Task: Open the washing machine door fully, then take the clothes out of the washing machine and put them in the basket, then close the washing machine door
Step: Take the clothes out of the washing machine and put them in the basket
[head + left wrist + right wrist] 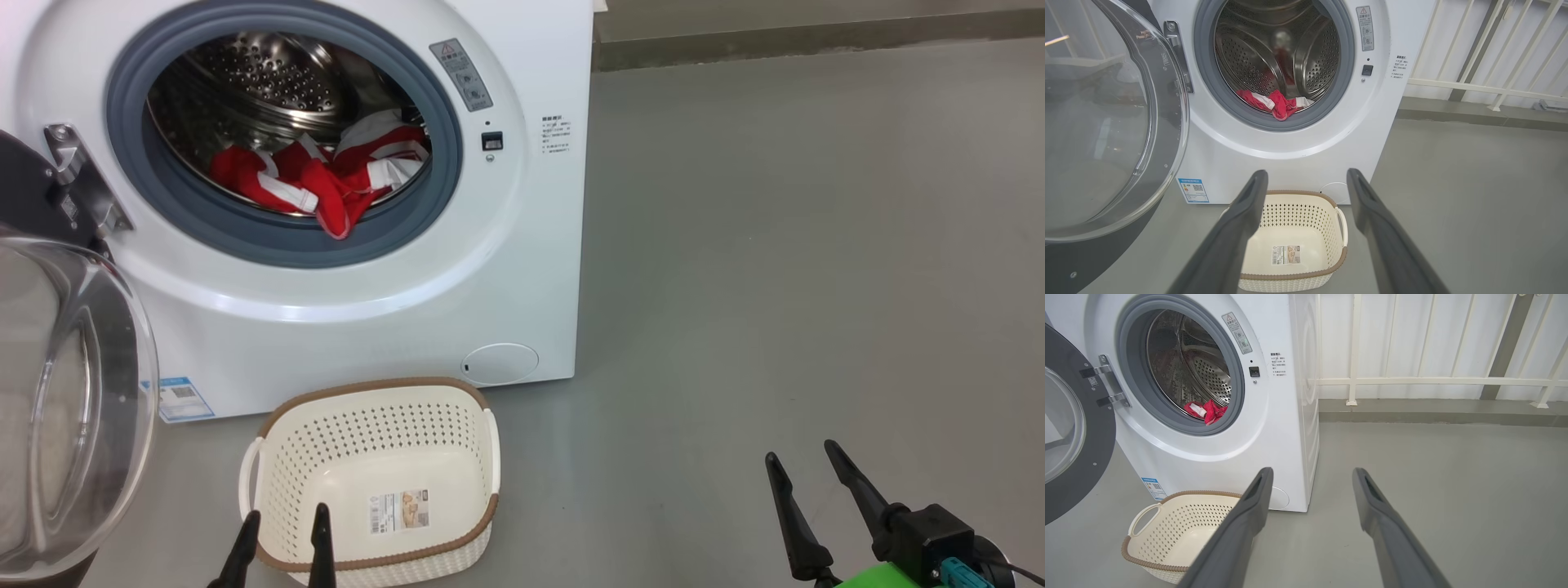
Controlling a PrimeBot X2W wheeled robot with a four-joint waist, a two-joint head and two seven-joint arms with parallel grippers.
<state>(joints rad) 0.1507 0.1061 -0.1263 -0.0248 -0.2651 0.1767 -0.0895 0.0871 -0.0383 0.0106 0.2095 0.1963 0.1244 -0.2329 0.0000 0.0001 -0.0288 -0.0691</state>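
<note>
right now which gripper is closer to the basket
The left gripper: its fingers sit at the basket's near rim; the right gripper is over bare floor.

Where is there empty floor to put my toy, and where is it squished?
Bare: the grey floor right of the washing machine, up to the ledge, and the empty bottom of the basket. Crowded: in front of the machine, where the basket sits beside the open door, and the drum mouth, where the clothes lie.
</note>
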